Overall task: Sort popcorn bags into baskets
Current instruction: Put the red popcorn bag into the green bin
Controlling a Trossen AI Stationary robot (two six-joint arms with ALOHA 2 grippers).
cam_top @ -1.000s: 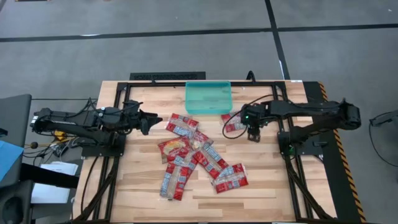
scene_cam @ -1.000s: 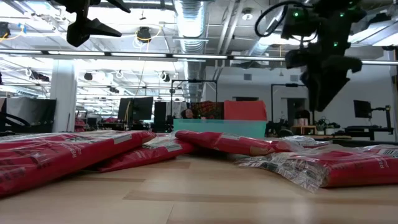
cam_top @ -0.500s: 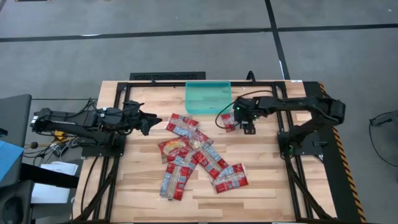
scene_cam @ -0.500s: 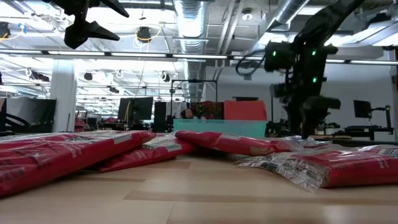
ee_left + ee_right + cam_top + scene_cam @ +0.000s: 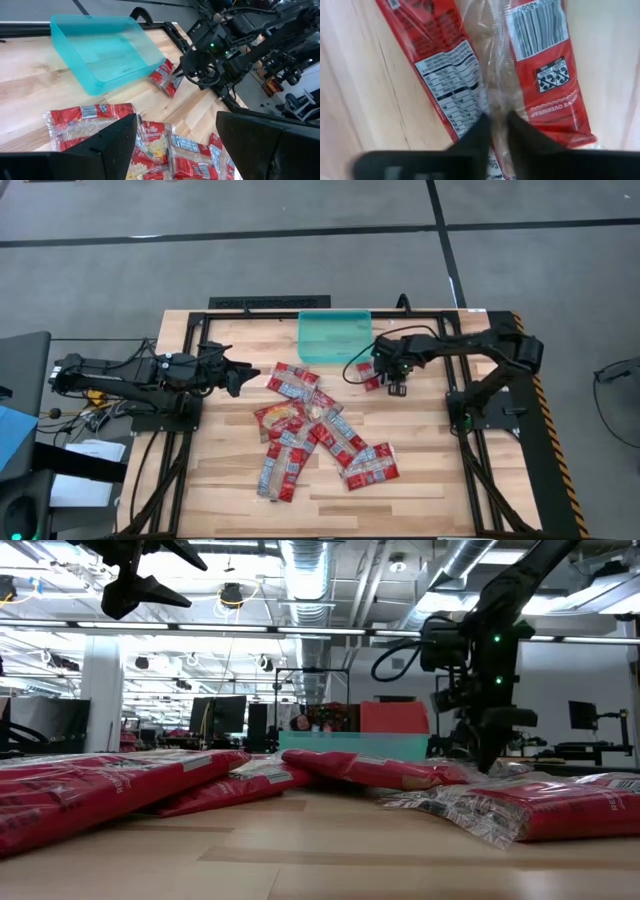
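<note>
Right claw sits down on a lone popcorn bag just beside the teal basket, fingers nearly together pinching its clear seam; arm mostly hides it. Left claw hangs spread near the bench pile.

The worktop is pale wood in glued strips, smooth with a faint satin sheen and visible grain. The popcorn bags are red printed packets under clear, crinkled, glossy film that catches the light; the single bag under the right pincer shows a shiny wrinkled seam. The basket is smooth translucent teal plastic. Both arms and the frame rails look matt black.
</note>
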